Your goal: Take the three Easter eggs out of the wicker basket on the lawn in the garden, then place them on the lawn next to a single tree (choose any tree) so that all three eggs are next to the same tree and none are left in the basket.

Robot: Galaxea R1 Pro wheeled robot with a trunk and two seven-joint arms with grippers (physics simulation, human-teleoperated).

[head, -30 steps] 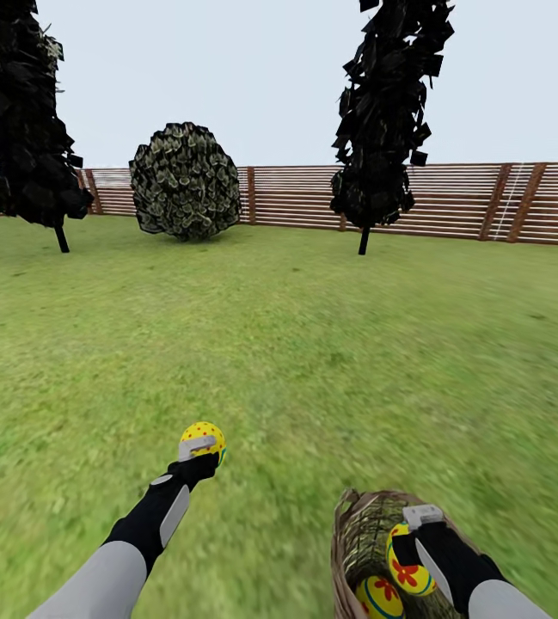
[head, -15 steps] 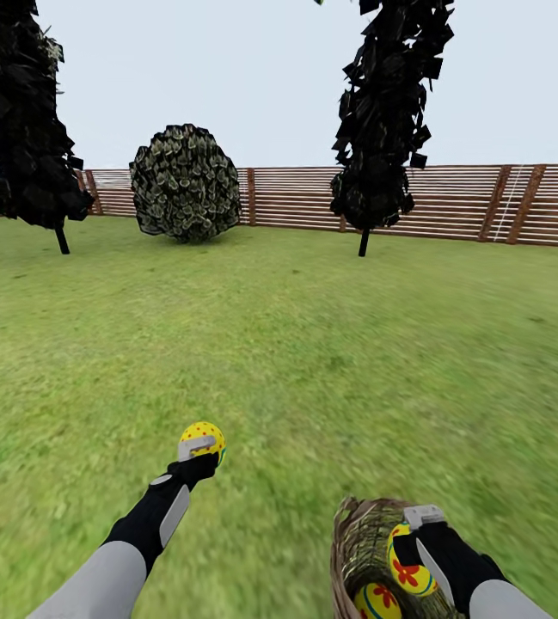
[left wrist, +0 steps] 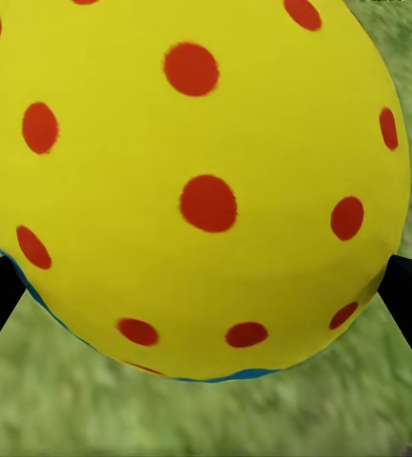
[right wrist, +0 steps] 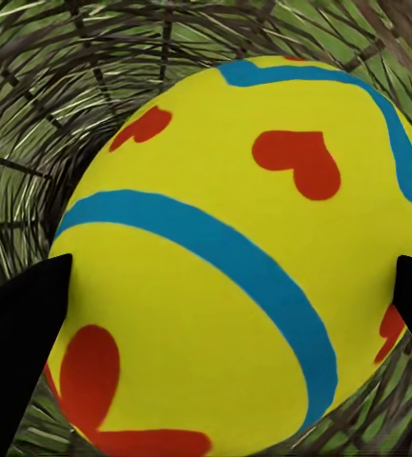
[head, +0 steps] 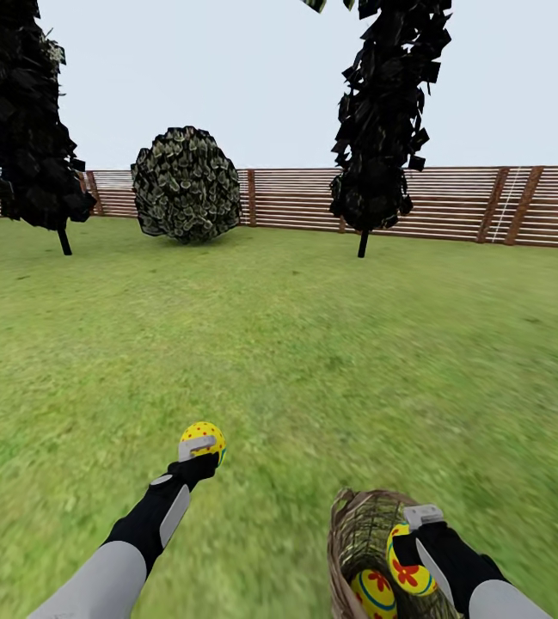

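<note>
Left gripper (head: 201,447) is clamped on a red-dotted egg (head: 203,434), held over the lawn (head: 313,344) left of the wicker basket (head: 356,533). Right gripper (head: 416,537) pinches a second egg (head: 409,572) inside the basket, with a third egg (head: 375,595) lying beneath it. Looks like the lifting-out step; next the right egg must clear the rim, and both must be carried to any one tree, such as the dark tree (head: 382,129) beyond the basket.

Left arm: we extend it forward and low, grey forearm, black wrist; left tool (head: 201,446) clamped on a red-dotted yellow egg (left wrist: 191,181). Right arm: we reach it forward; right tool (head: 413,537) clamped on a second egg (right wrist: 244,276), blue-banded with red hearts.
</note>
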